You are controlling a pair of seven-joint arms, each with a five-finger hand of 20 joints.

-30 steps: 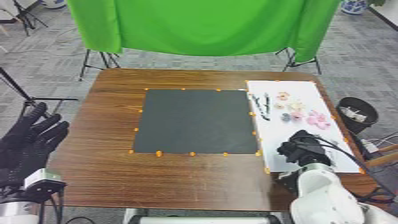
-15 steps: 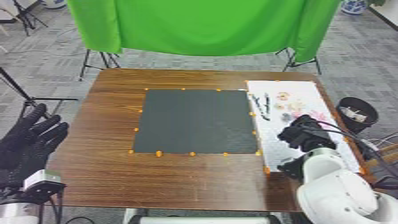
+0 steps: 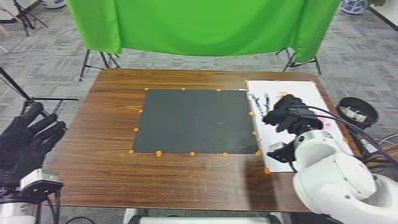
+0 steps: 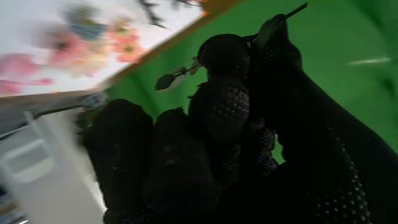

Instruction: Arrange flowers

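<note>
Head view, brown table [image 3: 98, 172]: occupied by a dark mat [image 3: 195, 122], beside which a white sheet [image 3: 306, 91] is laid on the right.
Left hand [image 3: 34, 140]: held partly open at the table's left edge.
Right hand [image 3: 289, 115]: narrowed on a leafy sprig [image 4: 166, 81]; it has been carried forward from the sheet's near part to a place over its middle, closer to the mat. A transfer to the mat is suggested, with placing yet to be done.
Flowers [image 4: 62, 47]: scattered on the white sheet; largely covered by the right hand in the head view, blurred in the right wrist view.
Dark twigs [image 3: 265, 102]: laid on the sheet's mat side; cut off by the right wrist view's edge.
Leafy sprig: pinched between finger and thumb; part of its stem is concealed by the glove, and its full length cannot be told.
</note>
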